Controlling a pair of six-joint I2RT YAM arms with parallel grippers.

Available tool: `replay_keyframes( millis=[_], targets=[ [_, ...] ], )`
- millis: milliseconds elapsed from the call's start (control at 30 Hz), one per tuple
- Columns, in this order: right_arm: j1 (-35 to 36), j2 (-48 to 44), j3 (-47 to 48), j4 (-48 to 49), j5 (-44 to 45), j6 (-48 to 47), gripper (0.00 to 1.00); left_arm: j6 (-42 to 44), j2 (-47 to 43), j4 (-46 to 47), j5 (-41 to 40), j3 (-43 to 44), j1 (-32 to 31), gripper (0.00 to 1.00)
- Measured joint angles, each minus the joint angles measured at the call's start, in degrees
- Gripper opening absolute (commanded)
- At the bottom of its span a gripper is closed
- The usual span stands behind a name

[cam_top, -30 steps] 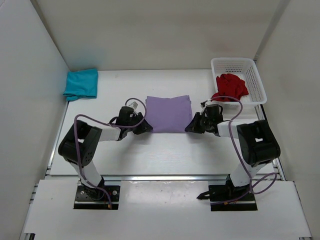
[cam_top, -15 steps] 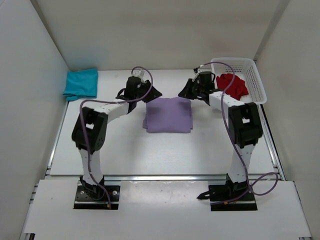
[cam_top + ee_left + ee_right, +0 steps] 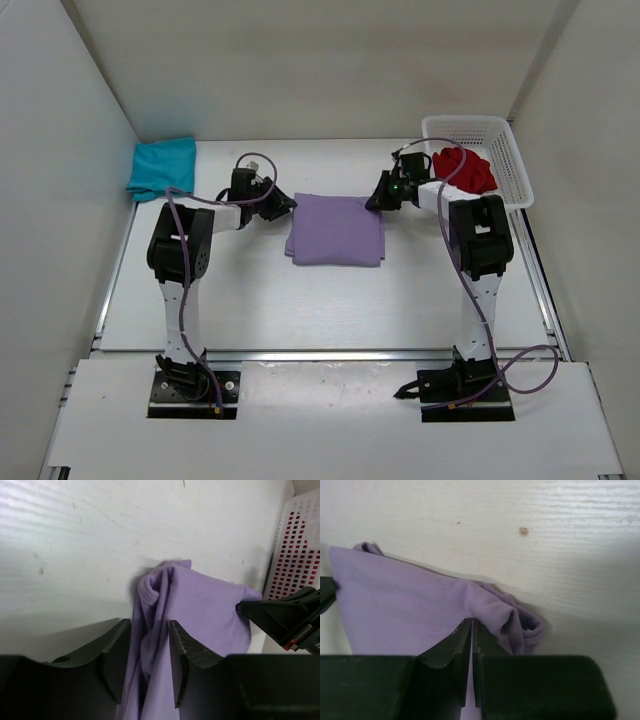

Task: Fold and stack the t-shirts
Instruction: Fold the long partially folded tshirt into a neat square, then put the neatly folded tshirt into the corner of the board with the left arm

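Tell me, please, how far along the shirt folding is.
Done: the teal t-shirt lies folded at the far left. In hand: the lavender t-shirt, folded mid-table, with the right claw shut on one far corner and the left claw straddling the other. Left: the red t-shirt, crumpled in the basket, and stacking all three.
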Motion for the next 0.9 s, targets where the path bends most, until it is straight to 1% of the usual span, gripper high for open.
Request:
replay_keyframes(
  millis=[33,67,100,133,233,267,300,333,400,467,567,633,767,800,833,867,900],
  targets=[
    [0.1,0.0,0.8,-0.7,0.0,-0.1,0.12,0.0,-0.7,0.4,-0.1,-0.8,0.0,0.53],
    [0.2,0.0,1.5,-1.3,-0.2,-0.3,0.16,0.0,-1.7,0.8,-0.2,-2.0,0.0,0.56],
    [0.5,0.0,2.4,-1.7,-0.3,-0.6,0.25,0.2,-3.1,1.0,-0.5,-3.2,-0.2,0.59],
    [0.7,0.0,3.4,-2.2,-0.4,-0.9,0.34,0.7,-4.9,0.6,-1.0,-4.3,-0.4,0.60],
    [1.7,-1.5,4.2,-2.8,-0.7,-1.4,0.53,3.1,-11.0,-0.5,-3.4,-7.0,-1.1,0.69],
    [2.1,-2.6,4.1,-3.0,-0.9,-1.2,0.54,4.1,-13.0,-1.2,-4.1,-7.6,-1.2,0.70],
    [2.8,-4.3,3.1,-2.3,-0.9,-1.2,0.58,5.3,-15.1,-1.7,-5.3,-8.2,-1.5,0.70],
    [3.4,-6.7,1.0,-1.3,-1.0,-1.1,0.60,6.7,-17.0,-2.4,-6.4,-8.9,-1.9,0.73],
    [4.7,-13.7,-5.1,1.4,-1.4,-0.1,0.62,9.3,-20.2,-3.8,-8.2,-10.9,-2.5,0.74],
    [5.7,-20.7,-11.6,5.2,-2.0,1.1,0.63,11.2,-21.3,-5.7,-8.6,-12.8,-3.0,0.77],
    [6.6,-30.9,-22.2,11.6,-3.0,3.6,0.68,13.7,-20.0,-9.0,-8.8,-15.4,-4.0,0.81],
    [6.6,-36.2,-28.9,15.6,-3.5,5.3,0.68,14.1,-17.8,-10.1,-7.6,-16.6,-4.9,0.84],
    [7.0,-42.8,-41.1,19.8,-4.2,7.6,0.68,13.5,-15.4,-5.9,-2.5,-15.6,-5.7,0.87],
    [7.3,-43.9,-43.8,20.2,-4.5,7.9,0.68,12.9,-14.3,-4.6,-1.2,-14.9,-5.9,0.86],
    [7.6,-44.9,-46.1,20.4,-4.8,8.2,0.69,12.3,-12.7,-3.0,0.2,-13.9,-6.3,0.82],
    [7.6,-45.7,-48.1,20.8,-5.2,8.5,0.68,11.5,-10.9,-1.2,1.9,-12.7,-6.7,0.75],
    [7.6,-46.5,-50.2,21.2,-5.8,8.9,0.68,10.5,-8.8,1.0,3.7,-11.5,-7.2,0.60]
  ],
)
